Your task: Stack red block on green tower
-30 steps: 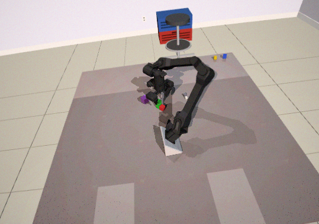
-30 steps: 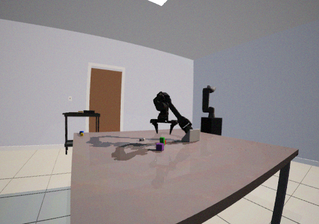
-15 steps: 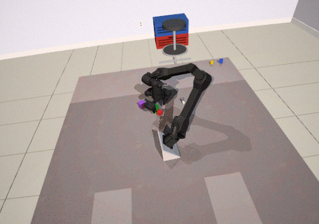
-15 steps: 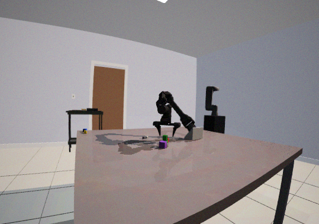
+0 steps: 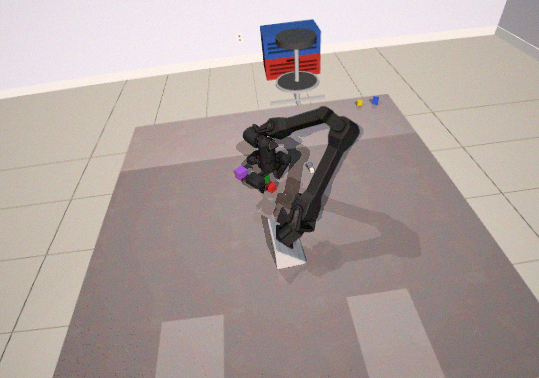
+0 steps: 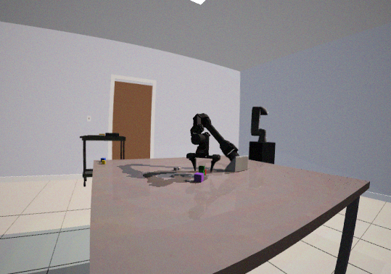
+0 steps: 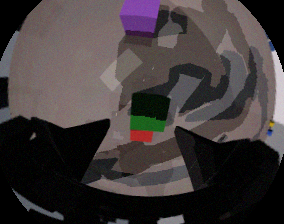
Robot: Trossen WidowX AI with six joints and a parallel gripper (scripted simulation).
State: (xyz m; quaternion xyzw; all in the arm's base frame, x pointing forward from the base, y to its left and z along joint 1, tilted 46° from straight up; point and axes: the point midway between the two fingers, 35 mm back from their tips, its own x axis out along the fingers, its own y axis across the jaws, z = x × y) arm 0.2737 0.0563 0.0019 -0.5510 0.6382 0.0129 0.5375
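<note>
The green tower point(image 5: 267, 178) point(image 6: 202, 169) point(image 7: 148, 123) stands upright on the table, its top in dark shadow in the wrist view. The red block point(image 5: 272, 187) point(image 6: 205, 172) point(image 7: 141, 136) sits low beside it, on the side of the arm's base, partly hidden by the tower in the exterior view and the wrist view. Whether the two touch is unclear. My gripper point(image 5: 271, 183) point(image 6: 203, 170) point(image 7: 143, 126) is open and empty, pointing down, with its fingertips low and on either side of the tower and red block. The fingers' exact height above the table is unclear.
A purple block point(image 5: 240, 173) point(image 6: 199, 177) point(image 7: 139, 17) lies near, beyond the tower from the arm's base. A small grey-white object point(image 5: 311, 169) point(image 6: 177, 169) lies to one side. Small yellow point(image 5: 359, 103) and blue point(image 5: 375, 100) blocks lie at the table's far corner.
</note>
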